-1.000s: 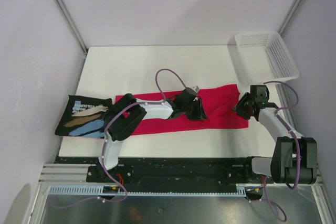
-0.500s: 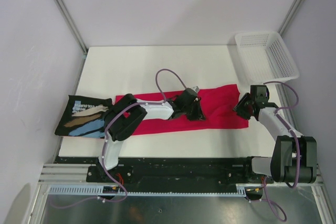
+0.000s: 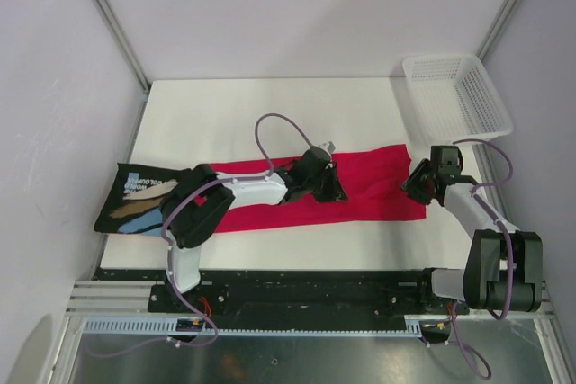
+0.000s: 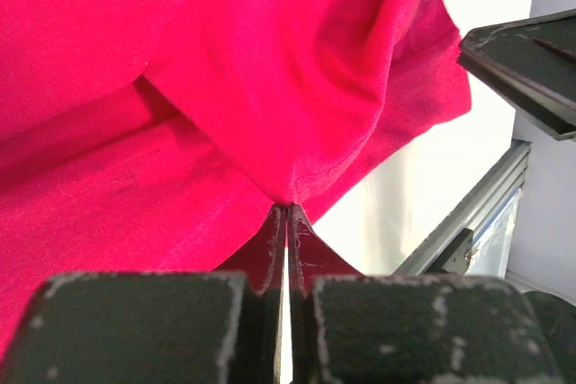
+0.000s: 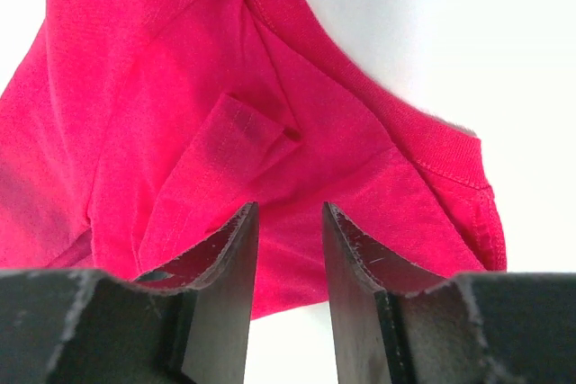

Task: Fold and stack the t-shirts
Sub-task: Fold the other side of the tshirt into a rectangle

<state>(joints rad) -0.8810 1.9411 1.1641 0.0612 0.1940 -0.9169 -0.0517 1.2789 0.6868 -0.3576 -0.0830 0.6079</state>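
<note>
Top external view has a white table (image 3: 270, 105) carrying both shirts. A white mesh basket (image 3: 454, 96) sits at the far right corner, well apart from the cloth. The left arm (image 3: 243, 191) stretches low over the table and hides part of the near left half of the crimson t-shirt (image 3: 378, 182). Its dark elbow covers the spot where that shirt meets the black t-shirt (image 3: 135, 200), and a purple cable (image 3: 279, 128) loops above it.

The crimson t-shirt lies as a long band, its long axis running left to right across the near half of the table. The black t-shirt lies print-up at the near left corner, its left side reaching past the table edge.

The left tool (image 3: 333, 192) is near the band's middle. In the left wrist view its fingers (image 4: 270, 240) are pressed together, pinching a raised peak of crimson cloth. The right tool (image 3: 414, 184) hangs at the band's right end, where a ribbed neckline edge (image 5: 423, 146) shows. Its jaws stand apart with nothing clamped between them.
</note>
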